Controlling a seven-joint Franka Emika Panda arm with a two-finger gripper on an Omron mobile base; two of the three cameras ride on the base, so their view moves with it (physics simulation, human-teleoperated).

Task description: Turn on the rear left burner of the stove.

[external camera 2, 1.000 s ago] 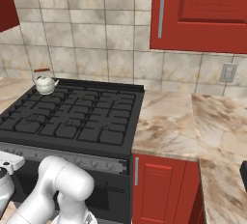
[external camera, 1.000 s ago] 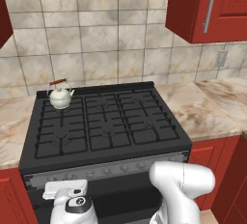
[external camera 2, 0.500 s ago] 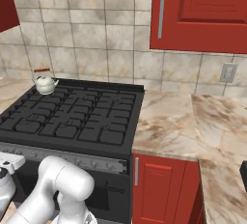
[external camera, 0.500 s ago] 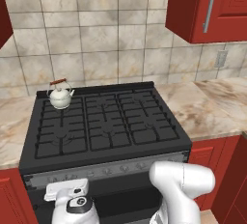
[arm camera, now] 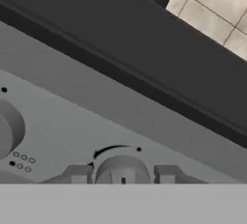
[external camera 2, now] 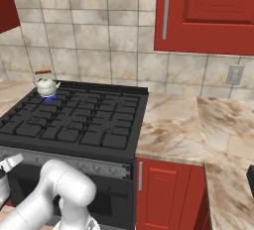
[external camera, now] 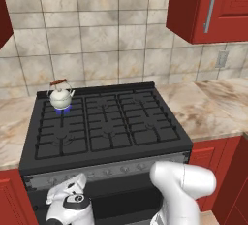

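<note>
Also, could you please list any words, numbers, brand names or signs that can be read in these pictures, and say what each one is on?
No readable text: there are no words, numbers or brand names.
Grey front strip of the stove: only unlettered marks, a curved arc and small dots by the knob between the gripper fingertips, and more dots by the next knob.
Kettle, cabinets and wall outlet: no marking I can make out.

Counting one stove [external camera: 104, 122] bearing six burners, the rear left burner [external camera: 62, 110] among them; one white kettle [external camera: 61, 96]; two knobs [arm camera: 122, 169] showing close up.
</note>
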